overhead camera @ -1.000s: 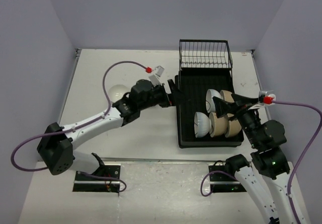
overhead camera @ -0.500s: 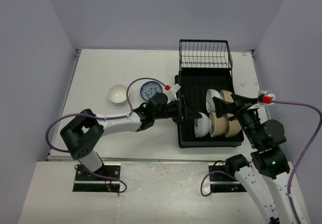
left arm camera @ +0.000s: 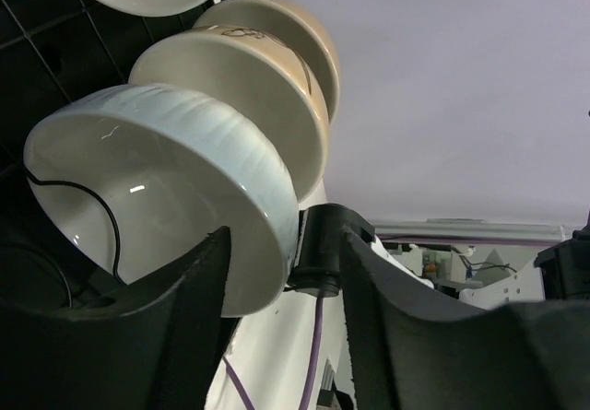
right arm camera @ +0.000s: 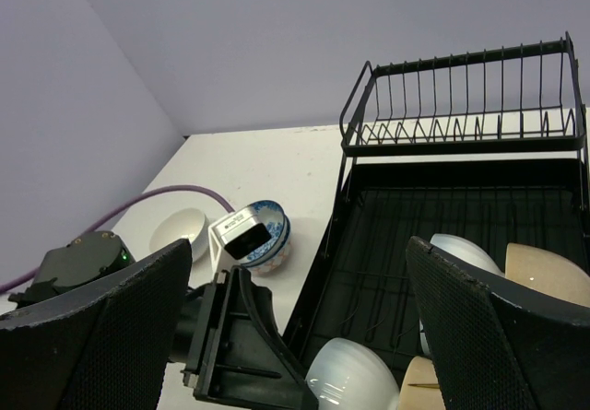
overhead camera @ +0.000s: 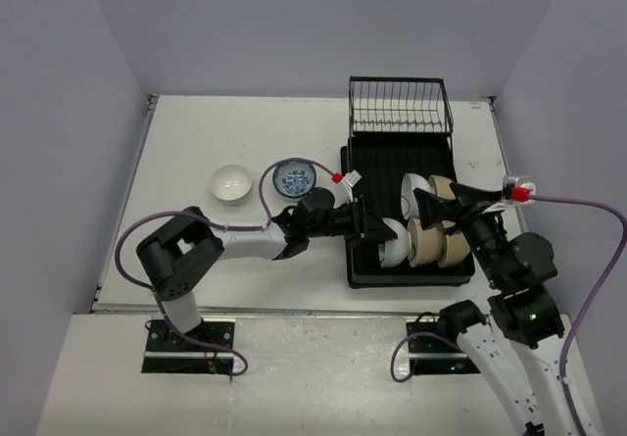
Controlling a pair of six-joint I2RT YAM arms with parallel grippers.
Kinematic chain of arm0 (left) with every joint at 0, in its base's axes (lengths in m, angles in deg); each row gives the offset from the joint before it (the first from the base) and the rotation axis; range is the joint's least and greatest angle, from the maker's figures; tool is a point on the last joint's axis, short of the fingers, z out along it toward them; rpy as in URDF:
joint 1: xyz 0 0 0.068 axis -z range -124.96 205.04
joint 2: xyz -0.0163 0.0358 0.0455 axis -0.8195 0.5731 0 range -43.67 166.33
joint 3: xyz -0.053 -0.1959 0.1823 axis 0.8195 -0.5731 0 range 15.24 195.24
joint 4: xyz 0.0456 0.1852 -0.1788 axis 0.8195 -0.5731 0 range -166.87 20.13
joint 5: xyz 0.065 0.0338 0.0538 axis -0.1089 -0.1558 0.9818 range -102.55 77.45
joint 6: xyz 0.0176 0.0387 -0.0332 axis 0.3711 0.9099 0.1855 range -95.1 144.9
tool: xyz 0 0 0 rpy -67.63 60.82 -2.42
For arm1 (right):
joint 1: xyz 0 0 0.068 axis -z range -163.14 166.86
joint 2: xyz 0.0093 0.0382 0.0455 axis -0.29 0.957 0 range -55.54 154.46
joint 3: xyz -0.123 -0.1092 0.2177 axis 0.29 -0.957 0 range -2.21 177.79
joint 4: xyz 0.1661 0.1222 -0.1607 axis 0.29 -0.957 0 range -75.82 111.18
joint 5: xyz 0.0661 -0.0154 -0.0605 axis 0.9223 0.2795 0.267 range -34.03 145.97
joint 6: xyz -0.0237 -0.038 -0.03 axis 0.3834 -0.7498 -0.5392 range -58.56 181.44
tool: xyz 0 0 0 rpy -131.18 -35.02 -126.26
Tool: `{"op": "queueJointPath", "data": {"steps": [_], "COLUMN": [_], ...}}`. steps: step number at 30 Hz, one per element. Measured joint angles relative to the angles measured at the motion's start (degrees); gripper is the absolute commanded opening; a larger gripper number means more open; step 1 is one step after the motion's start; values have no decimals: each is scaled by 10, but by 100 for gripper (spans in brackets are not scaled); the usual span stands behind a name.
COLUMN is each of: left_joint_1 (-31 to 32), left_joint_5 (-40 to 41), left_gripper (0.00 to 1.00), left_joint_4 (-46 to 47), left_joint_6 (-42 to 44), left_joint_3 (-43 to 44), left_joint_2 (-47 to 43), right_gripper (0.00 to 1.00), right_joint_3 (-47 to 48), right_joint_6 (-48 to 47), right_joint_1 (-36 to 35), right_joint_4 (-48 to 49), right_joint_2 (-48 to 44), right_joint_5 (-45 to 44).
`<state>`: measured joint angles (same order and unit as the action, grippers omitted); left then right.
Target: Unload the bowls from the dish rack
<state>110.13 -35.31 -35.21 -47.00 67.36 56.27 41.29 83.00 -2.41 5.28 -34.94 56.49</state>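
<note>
Left claw (left arm camera: 286,244) has its jaws apart, one on each side of the rim of the nearest white bowl (overhead camera: 392,243). I cannot tell whether either pad touches it, and I judge the grasp as not yet closed. That bowl stands on edge at the near left of the rack (overhead camera: 377,167), first in a row with two tan bowls (overhead camera: 426,243) beside it.

Right claw (overhead camera: 438,204) hangs over the right half of the rack, jaws wide apart, holding nothing.

Done: a single bowl and a stack of bowls sit upright on the counter (overhead camera: 186,132) left of the rack, near each other but not touching. One is a plain bowl (overhead camera: 231,182), the other a stack of patterned bowls, a blue one on top.

Left: I count five bowls in the rack. Three form the near row. A second white one (overhead camera: 413,189) and a third tan one (overhead camera: 443,187) stand in the row behind. The right arm covers part of that area, so more may be hidden. The wire basket (overhead camera: 400,108) at the far end holds none.

Judgement: under half of the unloading is complete. The step in hand is the pickup of the nearest white bowl.
</note>
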Motion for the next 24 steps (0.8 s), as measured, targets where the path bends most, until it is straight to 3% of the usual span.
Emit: {"op": "queueJointPath", "data": {"steps": [5,9,17,24], "left_joint_1": [2,5,9,9], "left_joint_5": [-11,-23,-27,-32], "left_gripper": [38,22,0,0], "left_joint_4": [38,74,93,112], "left_joint_6": [-10,-25,-27,-26], "left_joint_3": [0,3,4,8], "left_joint_2": [31,50,52,61], "right_gripper": [99,99,99,99], "right_joint_3": [0,0,0,0], "right_joint_6": [0,0,0,0], "right_joint_1": [0,0,0,0], "right_joint_4": [0,0,0,0], "right_joint_2": [0,0,0,1], "right_joint_5": [0,0,0,0]}}
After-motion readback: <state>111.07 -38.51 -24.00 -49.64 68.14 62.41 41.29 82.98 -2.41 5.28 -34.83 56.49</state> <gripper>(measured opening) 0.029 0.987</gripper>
